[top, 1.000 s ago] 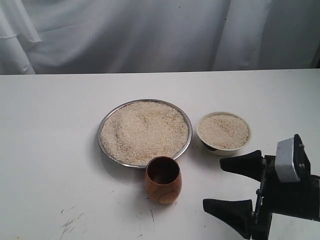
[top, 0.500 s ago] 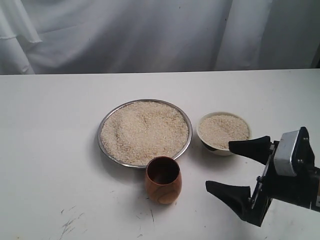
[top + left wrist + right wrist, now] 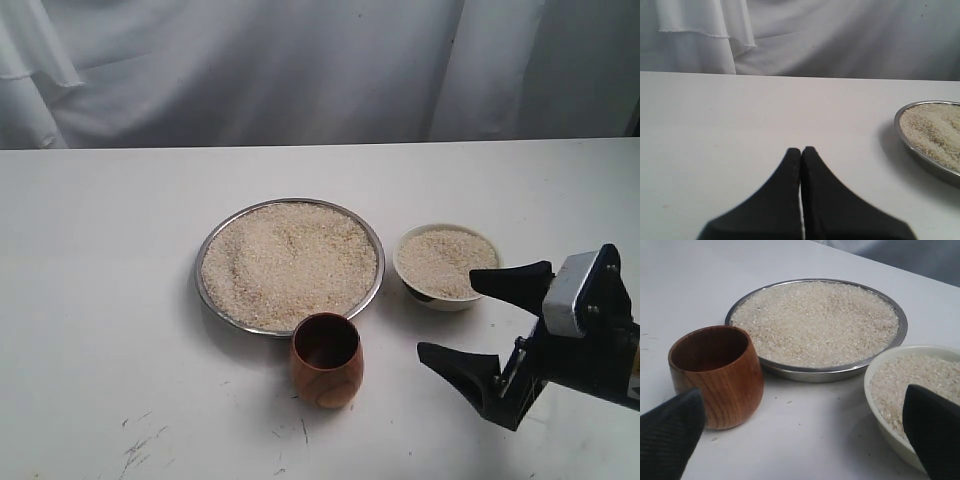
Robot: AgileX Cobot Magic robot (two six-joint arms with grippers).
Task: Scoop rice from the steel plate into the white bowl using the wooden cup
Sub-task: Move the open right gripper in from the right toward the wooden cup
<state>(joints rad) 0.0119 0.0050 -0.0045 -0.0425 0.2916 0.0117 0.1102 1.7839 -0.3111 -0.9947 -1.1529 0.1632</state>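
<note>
The step in hand seems to be the reach for the wooden cup (image 3: 326,358); no scooping is under way. The cup stands upright and empty just beside the steel plate (image 3: 199,280), at the plate's side nearer to the exterior camera. I cannot tell whether it touches the rim.

The rice (image 3: 290,260) fills the plate in a low, wide heap. The white bowl (image 3: 405,275) sits just beside the plate, on its right in the exterior view, and holds rice almost up to its edge.

The right gripper (image 3: 446,314) hangs to the right of the plate, beyond the bowl and apart from the cup. Its jaws are spread wide and hold nothing. The left gripper (image 3: 801,150) is well apart from the plate on the other side, clenched, with nothing between its fingers.

The next move, in my judgement, calls for bringing the spread jaws around the round body of the cup and closing gently, because such a small cup can tip or slide.

The bowl is the main obstacle: one finger passes close by it, so a careless swing could knock it. Otherwise there is only the white table (image 3: 100,300) and a pale curtain (image 3: 250,70) behind the plate.
</note>
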